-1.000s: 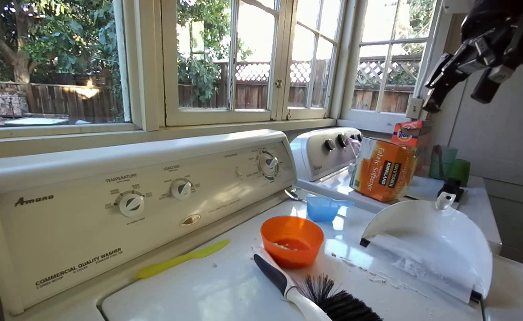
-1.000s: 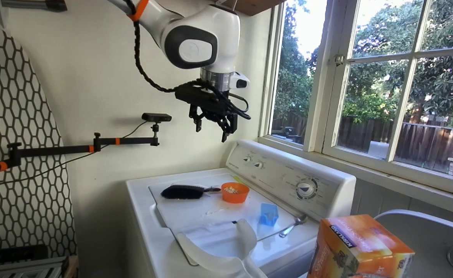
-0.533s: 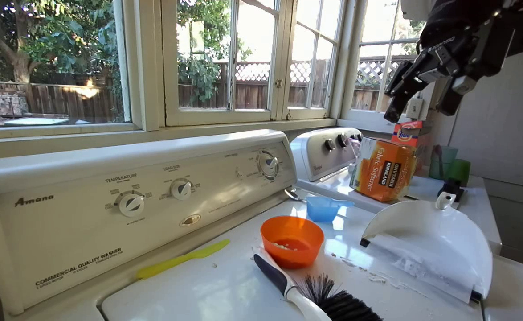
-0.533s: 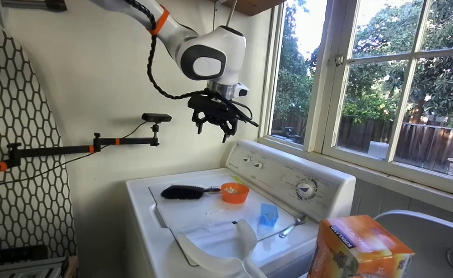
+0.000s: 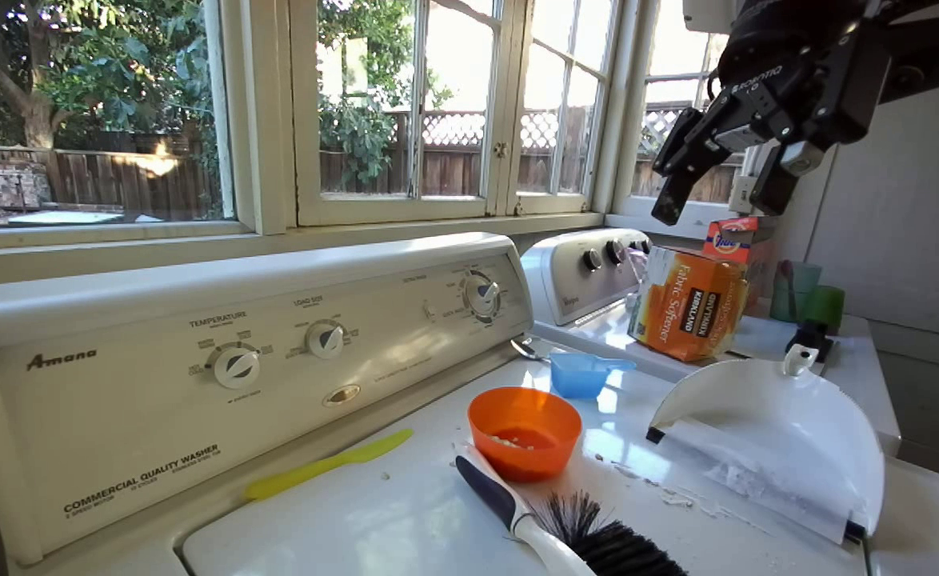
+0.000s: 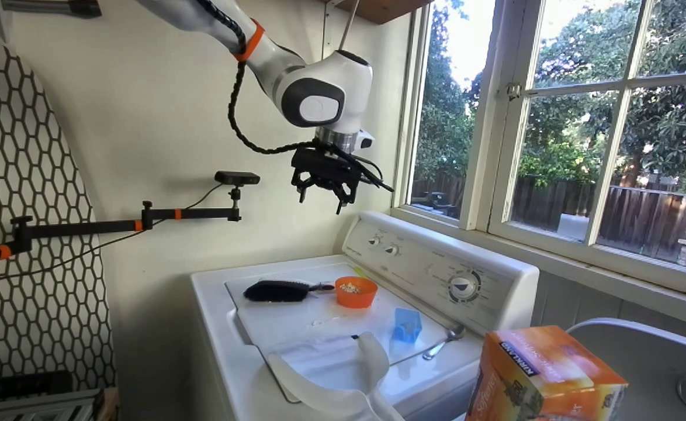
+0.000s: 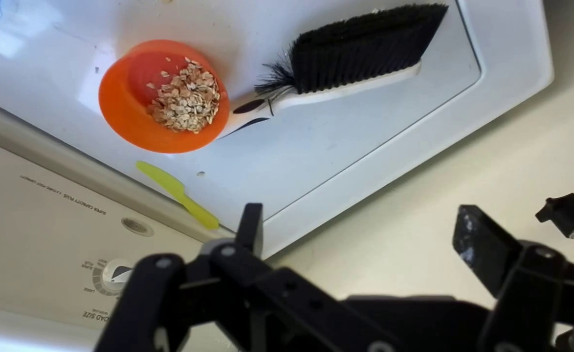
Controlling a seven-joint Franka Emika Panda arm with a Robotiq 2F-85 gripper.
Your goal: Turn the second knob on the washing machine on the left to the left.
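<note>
I judge the turn not yet begun: my pincer (image 6: 321,204) hangs with its jaws spread wide and empty, higher than the washing machine (image 6: 296,318) and well apart from the second knob (image 5: 325,340), so reaching, gripping and turning it left all seem yet to do. It sits on the slanted panel (image 5: 285,392), between the temperature knob (image 5: 237,366) and the big dial (image 5: 482,296), its round face outward; in an exterior view the bar (image 5: 328,338) across that face slants from lower left to upper right, though I can't tell which end points.
</note>
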